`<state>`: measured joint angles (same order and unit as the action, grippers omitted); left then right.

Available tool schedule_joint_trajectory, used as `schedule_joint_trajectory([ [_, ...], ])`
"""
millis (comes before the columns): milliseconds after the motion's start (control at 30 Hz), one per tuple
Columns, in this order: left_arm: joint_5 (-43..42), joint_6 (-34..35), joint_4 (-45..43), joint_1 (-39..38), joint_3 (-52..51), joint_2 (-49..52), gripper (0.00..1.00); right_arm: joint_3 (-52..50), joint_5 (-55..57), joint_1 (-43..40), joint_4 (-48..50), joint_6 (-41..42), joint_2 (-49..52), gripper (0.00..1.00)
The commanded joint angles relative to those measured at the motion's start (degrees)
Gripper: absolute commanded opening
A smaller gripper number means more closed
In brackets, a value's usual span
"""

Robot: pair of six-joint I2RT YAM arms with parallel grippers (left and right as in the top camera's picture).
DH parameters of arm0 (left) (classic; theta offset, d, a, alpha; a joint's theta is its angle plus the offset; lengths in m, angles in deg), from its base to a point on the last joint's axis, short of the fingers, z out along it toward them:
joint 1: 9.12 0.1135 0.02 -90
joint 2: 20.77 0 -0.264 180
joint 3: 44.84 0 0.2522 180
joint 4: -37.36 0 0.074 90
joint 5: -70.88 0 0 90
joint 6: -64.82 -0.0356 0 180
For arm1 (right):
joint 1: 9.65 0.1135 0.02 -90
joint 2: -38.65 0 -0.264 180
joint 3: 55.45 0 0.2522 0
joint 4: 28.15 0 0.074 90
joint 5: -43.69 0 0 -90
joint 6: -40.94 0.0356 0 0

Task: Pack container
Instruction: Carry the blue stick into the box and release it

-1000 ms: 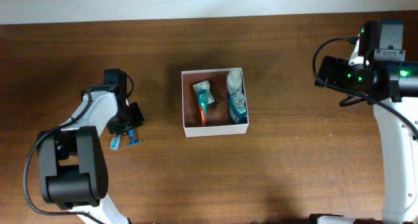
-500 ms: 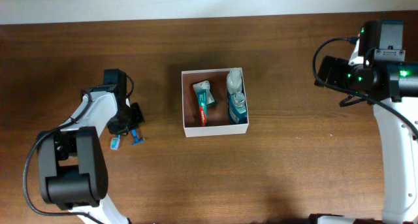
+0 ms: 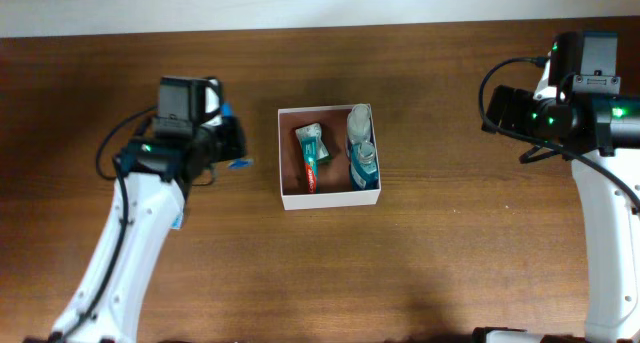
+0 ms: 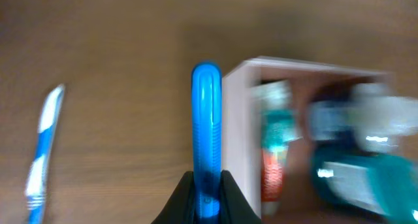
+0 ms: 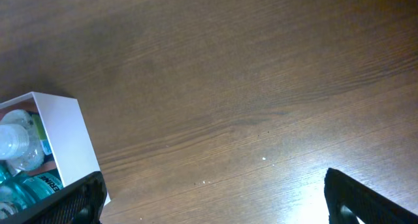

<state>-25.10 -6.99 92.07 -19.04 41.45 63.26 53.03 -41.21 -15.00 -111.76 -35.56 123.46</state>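
Note:
The container (image 3: 288, 173) is a white-walled box at the table's middle, holding a red and green toothpaste tube (image 3: 310, 153), a teal bottle (image 3: 364, 165) and a clear bottle (image 3: 358, 123). My left gripper (image 3: 228, 143) is raised just left of the box and shut on a blue plastic handle (image 4: 206, 126), which points past the box's left wall (image 4: 235, 139). My right gripper (image 5: 215, 194) is open and empty, far right of the box (image 5: 62, 139); it shows in the overhead view (image 3: 503, 108).
A thin blue and white striped item (image 4: 42, 152) lies on the wood left of the left gripper; it shows beside the left arm in the overhead view (image 3: 178, 221). The table's far edge runs along the top.
My left arm has lifted the blue handle off the table and swung up and right toward the box. The striped item stays on the table. The right arm has not moved.

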Motion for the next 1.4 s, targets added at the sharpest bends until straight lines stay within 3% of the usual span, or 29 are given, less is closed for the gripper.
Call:
schedule_joint_trajectory([
  [0, -1.1, 3.9, -2.1, -4.9, 0.8, -1.3, 0.00, 0.4, 0.3, -0.3, 0.2, 0.3, 0.1, 0.98],
  [200, -0.7, 6.6, -7.1, -11.6, 0.9, -0.3, 0.01, 0.4, 0.3, -0.3, 0.2, 0.3, 0.1, 0.98],
  [500, 3.0, 7.3, -5.7, -17.1, 3.6, 4.6, 0.01, 0.4, 0.3, -0.3, 0.2, 0.3, 0.1, 0.98],
  [733, 6.7, 7.3, -0.8, -17.3, 8.8, 10.2, 0.00, 0.4, 0.3, -0.3, 0.2, 0.3, 0.1, 0.98],
  [1367, 11.7, 7.3, -4.1, -17.3, 9.4, 23.2, 0.02, 0.4, 0.3, -0.3, 0.2, 0.3, 0.1, 0.98],
])
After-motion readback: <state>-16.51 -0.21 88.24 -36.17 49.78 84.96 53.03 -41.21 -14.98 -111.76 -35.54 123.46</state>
